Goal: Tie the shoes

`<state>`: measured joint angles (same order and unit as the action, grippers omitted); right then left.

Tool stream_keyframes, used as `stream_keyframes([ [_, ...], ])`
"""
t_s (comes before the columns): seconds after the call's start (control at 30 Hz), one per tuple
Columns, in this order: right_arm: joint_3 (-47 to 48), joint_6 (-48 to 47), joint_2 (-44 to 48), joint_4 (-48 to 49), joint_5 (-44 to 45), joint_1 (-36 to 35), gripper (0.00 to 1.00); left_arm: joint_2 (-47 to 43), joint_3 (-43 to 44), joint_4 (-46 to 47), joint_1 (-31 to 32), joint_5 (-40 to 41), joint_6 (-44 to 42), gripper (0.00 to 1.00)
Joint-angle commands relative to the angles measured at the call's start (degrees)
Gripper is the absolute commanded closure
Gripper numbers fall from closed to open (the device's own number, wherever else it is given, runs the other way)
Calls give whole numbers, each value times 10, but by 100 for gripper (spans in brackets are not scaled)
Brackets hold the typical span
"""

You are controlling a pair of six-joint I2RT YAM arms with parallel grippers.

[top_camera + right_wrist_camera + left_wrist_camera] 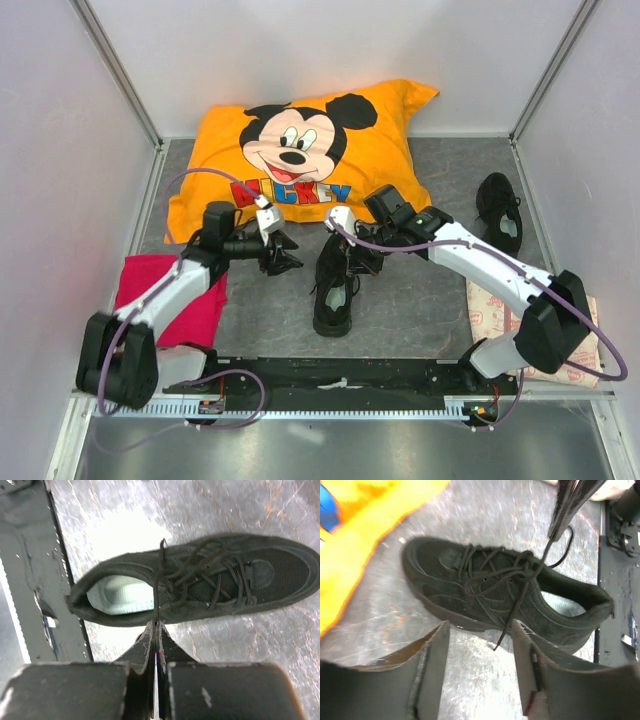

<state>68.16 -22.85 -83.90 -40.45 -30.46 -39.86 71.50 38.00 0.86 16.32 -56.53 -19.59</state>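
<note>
The left arm [165, 285] and the right arm [500, 262] are built alike, of white link shells joined by black, rounded joint housings. A thin purple cable [200, 172] is looped along each arm behind the gripper and is carried down to a black base. The left gripper [480, 650] is made with two broad, flat, dark grey fingers [432, 672], their inner edges worn pale and frayed; a small red patch is seen low on one finger. The right gripper [155, 630] is of the same dark material, tapered toward the tips, with a thin pink line between its fingers and a pale fleck on the blocky body behind them.
</note>
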Motion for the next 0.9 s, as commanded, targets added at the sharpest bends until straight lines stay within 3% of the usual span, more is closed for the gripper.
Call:
stream_keyframes([
  [0.0, -28, 26, 30, 63, -39, 0, 100, -113, -24, 12, -4, -15, -21, 35],
  [0.13, -50, 52, 41, 99, -40, 0, 100, -133, -50, 54, 33, 16, 1, 29],
  [0.43, -115, 168, 85, 221, -22, 0, 100, -91, -105, 257, 163, 185, 128, 29],
  [0.6, -133, 227, 93, 267, -20, 0, 100, -68, -117, 308, 202, 247, 151, 28],
  [0.87, -143, 308, 77, 318, -20, 0, 100, -53, -124, 352, 243, 274, 167, 29],
])
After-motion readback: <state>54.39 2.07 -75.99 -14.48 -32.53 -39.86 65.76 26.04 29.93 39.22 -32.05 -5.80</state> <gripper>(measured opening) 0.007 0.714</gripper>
